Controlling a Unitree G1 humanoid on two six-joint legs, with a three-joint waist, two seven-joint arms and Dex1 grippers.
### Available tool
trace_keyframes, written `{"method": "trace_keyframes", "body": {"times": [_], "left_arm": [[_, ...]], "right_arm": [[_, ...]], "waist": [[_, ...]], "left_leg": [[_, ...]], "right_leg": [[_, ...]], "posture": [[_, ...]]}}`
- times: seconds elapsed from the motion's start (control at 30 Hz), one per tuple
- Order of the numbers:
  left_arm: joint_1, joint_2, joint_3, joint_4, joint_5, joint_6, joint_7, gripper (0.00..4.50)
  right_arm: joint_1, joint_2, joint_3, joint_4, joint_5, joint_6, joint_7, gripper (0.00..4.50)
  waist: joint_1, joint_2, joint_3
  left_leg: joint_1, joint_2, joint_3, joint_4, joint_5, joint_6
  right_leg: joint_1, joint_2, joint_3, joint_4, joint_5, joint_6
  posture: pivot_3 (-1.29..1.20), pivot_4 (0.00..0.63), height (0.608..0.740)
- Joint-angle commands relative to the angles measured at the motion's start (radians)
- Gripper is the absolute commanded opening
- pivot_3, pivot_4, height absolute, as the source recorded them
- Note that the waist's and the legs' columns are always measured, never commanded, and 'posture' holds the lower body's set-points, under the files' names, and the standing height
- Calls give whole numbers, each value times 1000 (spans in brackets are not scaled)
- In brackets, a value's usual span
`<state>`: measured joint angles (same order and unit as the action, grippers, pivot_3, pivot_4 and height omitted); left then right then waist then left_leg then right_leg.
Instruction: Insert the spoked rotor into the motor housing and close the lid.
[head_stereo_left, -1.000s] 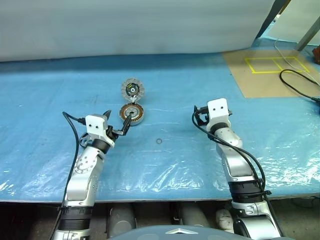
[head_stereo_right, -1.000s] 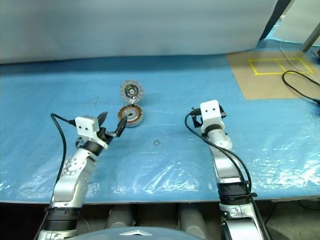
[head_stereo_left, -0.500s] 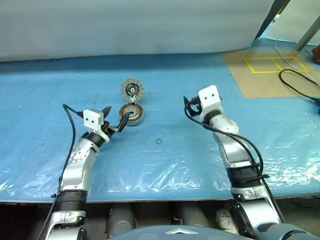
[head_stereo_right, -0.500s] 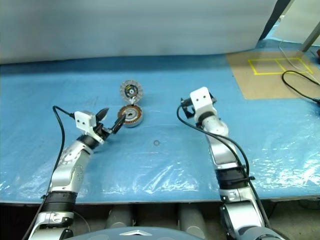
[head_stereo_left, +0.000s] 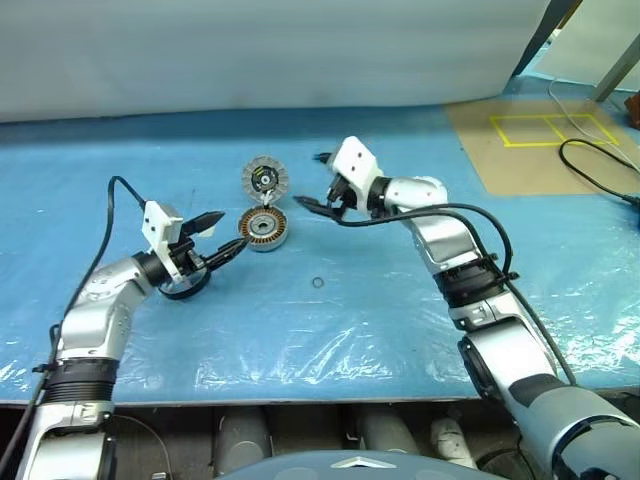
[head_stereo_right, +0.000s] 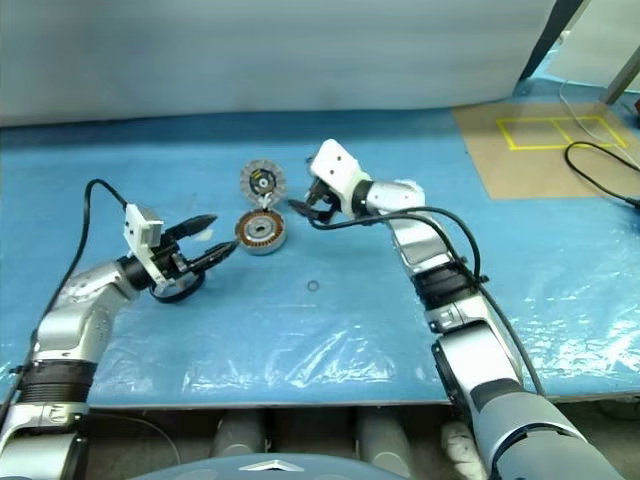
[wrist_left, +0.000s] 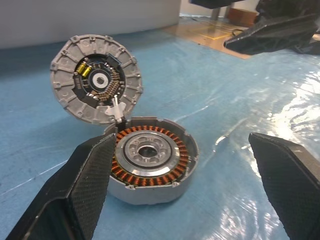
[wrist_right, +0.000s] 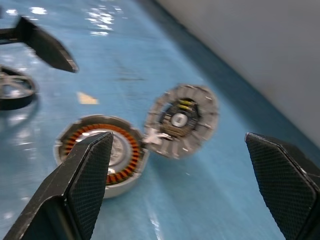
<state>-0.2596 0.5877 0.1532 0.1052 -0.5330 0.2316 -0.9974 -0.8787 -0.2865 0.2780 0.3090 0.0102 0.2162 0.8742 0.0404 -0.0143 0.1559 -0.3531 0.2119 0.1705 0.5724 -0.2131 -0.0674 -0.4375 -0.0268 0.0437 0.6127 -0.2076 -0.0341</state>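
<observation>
The motor housing (head_stereo_left: 263, 228), silver with copper windings, lies on the blue sheet. Its lid (head_stereo_left: 265, 179) is joined at the far rim and stands open, with the segmented face and dark centre showing. My left gripper (head_stereo_left: 229, 233) is open just left of the housing, pointing at it, and touches nothing. My right gripper (head_stereo_left: 309, 181) hangs open and empty a little to the right of the lid and housing. A black ring, which I take for the spoked rotor (head_stereo_left: 186, 290), lies on the sheet under my left wrist, partly hidden. It also appears in the right wrist view as the rotor (wrist_right: 16, 90).
A small dark O-ring (head_stereo_left: 317, 283) lies on the sheet nearer me, right of the housing. At the back right are a brown board (head_stereo_left: 500, 150) with yellow tape and a black cable (head_stereo_left: 597, 170). A pale wall closes the far side.
My right arm has swung left and up, from the sheet's right side to beside the lid, its gripper now pointing left. My left elbow has moved outward and its gripper has turned toward the housing.
</observation>
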Motion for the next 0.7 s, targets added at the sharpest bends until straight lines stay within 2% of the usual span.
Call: {"method": "trace_keyframes", "body": {"times": [0.03, 0.17, 0.3, 0.47, 0.7], "left_arm": [[15, 59, 22, -83, -53, 80, -60, 4500], [34, 91, 30, -142, -76, 147, -56, 4500], [32, 85, 28, -187, -65, 163, -25, 4500], [55, 55, 32, -255, -77, 189, 35, 4500], [145, 48, 43, -348, -93, 219, 69, 4500]], "right_arm": [[-101, 17, 35, 64, 23, -56, 131, 4442], [-236, 35, 145, 231, -52, -94, 289, 4442], [-335, 83, 183, 381, -67, -132, 411, 4442], [-454, 176, 227, 649, -161, -244, 401, 4442], [-571, 297, 231, 939, -285, -296, 261, 4442]], "waist": [[0, 0, 0], [0, 0, 0], [2, 0, 0], [-1, 0, 1], [-3, 2, 1]], "left_leg": [[0, 1, 0, 0, 0, 0], [0, 4, 0, 1, 0, 0], [-1, 11, 0, 3, 0, 0], [-4, 12, 0, 5, 0, 0], [-9, 14, -2, 5, 0, -1]], "right_leg": [[0, 0, -1, 0, -1, -2], [-1, 0, -6, 6, -5, -9], [-1, 1, -13, 10, -9, -15], [-2, 1, -14, 10, -9, -16], [-6, 2, -17, 11, -10, -18]], "posture": [[0, 150, 740], [0, 150, 740], [0, 150, 740], [0, 150, 740], [0, 150, 740]]}}
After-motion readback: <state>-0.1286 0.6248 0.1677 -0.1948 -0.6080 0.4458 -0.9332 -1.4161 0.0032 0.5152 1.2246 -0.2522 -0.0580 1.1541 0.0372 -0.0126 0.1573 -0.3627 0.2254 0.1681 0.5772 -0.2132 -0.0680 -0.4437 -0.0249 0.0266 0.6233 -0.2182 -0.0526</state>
